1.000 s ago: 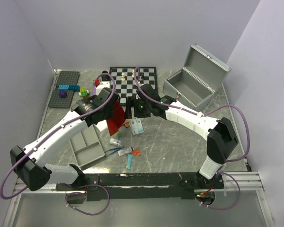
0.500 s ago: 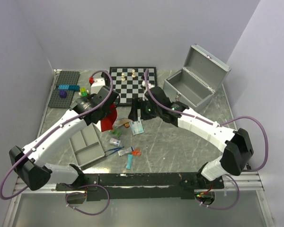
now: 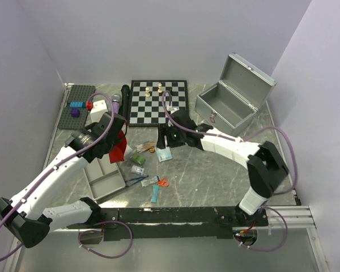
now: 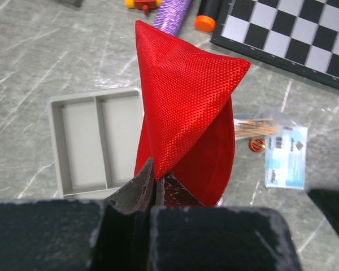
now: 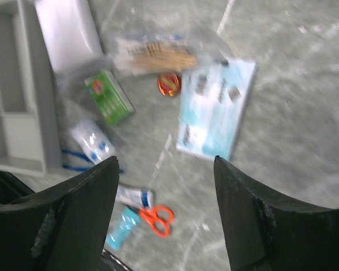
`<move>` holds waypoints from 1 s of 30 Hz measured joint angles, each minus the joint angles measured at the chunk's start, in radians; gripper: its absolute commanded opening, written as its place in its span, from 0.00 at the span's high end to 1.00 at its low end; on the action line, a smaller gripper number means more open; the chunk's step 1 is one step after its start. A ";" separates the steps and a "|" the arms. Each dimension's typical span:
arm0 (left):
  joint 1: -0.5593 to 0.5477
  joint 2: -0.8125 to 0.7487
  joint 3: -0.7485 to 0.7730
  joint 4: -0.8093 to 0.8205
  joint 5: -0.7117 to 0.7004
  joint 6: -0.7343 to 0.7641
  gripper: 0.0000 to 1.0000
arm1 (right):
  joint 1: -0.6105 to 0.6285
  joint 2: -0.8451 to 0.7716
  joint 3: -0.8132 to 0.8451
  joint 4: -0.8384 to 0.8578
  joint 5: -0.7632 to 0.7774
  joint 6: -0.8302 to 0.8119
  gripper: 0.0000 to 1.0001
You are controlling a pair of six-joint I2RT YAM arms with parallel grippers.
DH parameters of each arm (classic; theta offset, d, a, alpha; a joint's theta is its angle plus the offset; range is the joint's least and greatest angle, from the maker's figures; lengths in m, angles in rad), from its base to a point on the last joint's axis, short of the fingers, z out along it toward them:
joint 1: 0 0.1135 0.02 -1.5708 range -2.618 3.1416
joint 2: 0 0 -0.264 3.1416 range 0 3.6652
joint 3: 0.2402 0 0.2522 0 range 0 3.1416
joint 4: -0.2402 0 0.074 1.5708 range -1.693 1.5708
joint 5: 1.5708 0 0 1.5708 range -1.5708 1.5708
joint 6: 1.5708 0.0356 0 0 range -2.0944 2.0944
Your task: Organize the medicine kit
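My left gripper is shut on the edge of a red fabric pouch and holds it above the table beside the grey divided tray; the top view also shows the pouch. My right gripper is open and empty, hovering over the scattered supplies. Near it lie a blue-white packet, a bag of wooden sticks, a small red tin, a green box, orange scissors, a white tube and a teal sachet.
A chessboard with a few pieces lies at the back. An open grey metal case stands at the back right. A dark brick plate, a purple microphone and a black marker are at the back left.
My left arm has swung left and nearer with the red pouch, clear of the supplies. My right gripper has shifted slightly nearer, by the packet, still open.
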 measured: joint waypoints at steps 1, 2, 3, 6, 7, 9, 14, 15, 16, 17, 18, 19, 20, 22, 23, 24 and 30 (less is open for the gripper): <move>0.001 -0.002 0.000 0.003 0.006 0.005 0.99 | -0.010 0.024 0.016 0.009 -0.021 0.011 0.30; 0.001 -0.003 0.000 0.009 0.018 0.013 0.99 | -0.027 0.060 0.039 0.021 -0.052 0.027 0.30; 0.001 -0.004 0.000 0.017 0.030 0.023 0.99 | -0.044 0.095 0.061 0.034 -0.077 0.044 0.31; 0.001 -0.002 0.000 0.032 0.053 0.048 0.99 | -0.085 0.188 0.117 0.056 -0.134 0.088 0.32; 0.001 -0.001 0.000 0.037 0.060 0.057 0.99 | -0.096 0.220 0.140 0.053 -0.146 0.105 0.33; 0.001 0.005 0.000 0.043 0.072 0.074 0.99 | -0.103 0.268 0.178 0.047 -0.161 0.125 0.34; 0.001 0.011 0.000 0.058 0.088 0.097 0.99 | -0.106 0.356 0.254 0.036 -0.203 0.166 0.37; 0.001 0.010 0.000 0.061 0.091 0.100 0.99 | -0.106 0.369 0.264 0.032 -0.209 0.174 0.38; 0.001 0.010 0.000 0.064 0.093 0.100 0.99 | -0.106 0.384 0.277 0.026 -0.214 0.180 0.37; 0.001 0.010 0.000 0.066 0.095 0.100 0.99 | -0.108 0.399 0.288 0.020 -0.219 0.183 0.38; 0.001 0.010 -0.001 0.068 0.097 0.101 0.99 | -0.108 0.408 0.295 0.017 -0.220 0.187 0.37; 0.001 0.008 -0.003 0.071 0.098 0.101 0.99 | -0.110 0.416 0.298 0.010 -0.221 0.192 0.36; 0.001 0.007 -0.006 0.074 0.099 0.101 0.99 | -0.111 0.420 0.298 0.003 -0.222 0.197 0.34; 0.001 0.005 -0.015 0.075 0.100 0.101 0.99 | -0.114 0.422 0.298 -0.008 -0.222 0.209 0.31; 0.001 0.005 -0.020 0.077 0.100 0.102 0.99 | -0.116 0.422 0.298 -0.008 -0.222 0.214 0.30; 0.001 0.004 -0.024 0.078 0.100 0.103 0.99 | -0.117 0.422 0.298 -0.006 -0.222 0.219 0.29; 0.001 0.002 -0.032 0.079 0.100 0.116 0.99 | -0.119 0.426 0.284 0.008 -0.232 0.257 0.30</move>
